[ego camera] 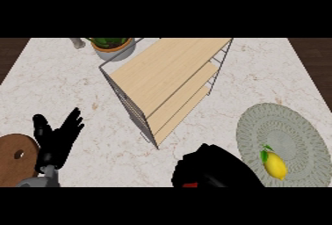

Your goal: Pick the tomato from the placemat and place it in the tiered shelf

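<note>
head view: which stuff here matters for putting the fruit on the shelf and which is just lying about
For the job:
- red tomato
- round placemat
- tiered shelf
- right hand

Just lying about:
- yellow lemon-like fruit
- potted plant
- wooden board
- resting left hand

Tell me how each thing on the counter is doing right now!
Yellow lemon-like fruit with a green leaf: lying on the mat, not held.
Round grey woven placemat: flat, fruit on it.
Wooden tiered shelf with wire frame: standing, its boards bare.
Black left hand: open, fingers up, resting.
Black right hand: near the mat, fingers unclear.
Potted green plant: upright.
</note>
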You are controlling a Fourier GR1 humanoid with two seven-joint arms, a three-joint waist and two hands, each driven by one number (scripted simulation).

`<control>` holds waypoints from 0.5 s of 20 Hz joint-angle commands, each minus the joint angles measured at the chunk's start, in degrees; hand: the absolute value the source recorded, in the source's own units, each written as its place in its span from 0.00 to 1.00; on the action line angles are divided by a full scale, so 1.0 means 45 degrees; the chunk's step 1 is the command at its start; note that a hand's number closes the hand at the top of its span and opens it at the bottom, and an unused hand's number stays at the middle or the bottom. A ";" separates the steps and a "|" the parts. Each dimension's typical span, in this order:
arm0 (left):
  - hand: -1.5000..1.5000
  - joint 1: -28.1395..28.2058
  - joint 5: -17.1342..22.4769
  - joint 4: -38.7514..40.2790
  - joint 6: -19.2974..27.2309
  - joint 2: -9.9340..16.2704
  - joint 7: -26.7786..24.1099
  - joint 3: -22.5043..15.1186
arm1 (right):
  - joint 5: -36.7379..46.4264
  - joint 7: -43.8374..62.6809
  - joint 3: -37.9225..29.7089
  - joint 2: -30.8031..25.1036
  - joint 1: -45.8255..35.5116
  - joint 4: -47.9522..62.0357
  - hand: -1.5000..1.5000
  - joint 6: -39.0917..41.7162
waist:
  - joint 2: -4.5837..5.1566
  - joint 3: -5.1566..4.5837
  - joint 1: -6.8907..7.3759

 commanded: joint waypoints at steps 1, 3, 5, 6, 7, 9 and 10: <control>0.50 -0.0127 0.0122 -0.0185 0.0038 -0.0020 0.0265 0.0104 | -0.1419 0.1917 -0.1673 -0.0508 0.0355 -0.3893 1.00 0.1086 | 0.0111 -0.0005 -0.0014; 0.50 -0.0013 0.0063 0.0179 -0.0266 0.0212 -0.0075 0.0185 | -0.2504 0.3020 -0.2947 -0.0820 0.0148 -0.5252 1.00 0.1861 | 0.0151 -0.0013 0.0002; 0.50 -0.0291 0.0073 0.0006 -0.0342 0.0151 -0.0063 0.0137 | -0.3498 0.4961 -0.3539 -0.0069 -0.1098 -0.5675 1.00 0.2428 | 0.0199 -0.0021 0.0271; 0.50 0.0003 -0.0004 -0.0087 -0.0436 0.0284 -0.0137 0.0142 | -0.4077 0.5799 -0.3855 0.0085 -0.1315 -0.5973 1.00 0.2550 | 0.0196 -0.0018 0.0323; 0.50 -0.0207 -0.0214 -0.0299 0.0153 -0.0222 0.0291 -0.0185 | -0.4735 0.6331 -0.4486 -0.0062 -0.1556 -0.6433 1.00 0.2642 | 0.0182 -0.0019 0.0267; 0.50 -0.0295 -0.0257 -0.0229 0.0092 -0.0152 0.0353 -0.0162 | -0.5531 0.7426 -0.5325 0.0136 -0.3190 -0.5773 1.00 0.2696 | 0.0192 -0.0023 0.0375; 0.50 0.0317 0.0051 -0.0684 -0.0309 0.0130 0.0265 0.0037 | -0.6136 0.8023 -0.5863 0.0029 -0.3591 -0.5601 1.00 0.2737 | 0.0170 -0.0021 0.0441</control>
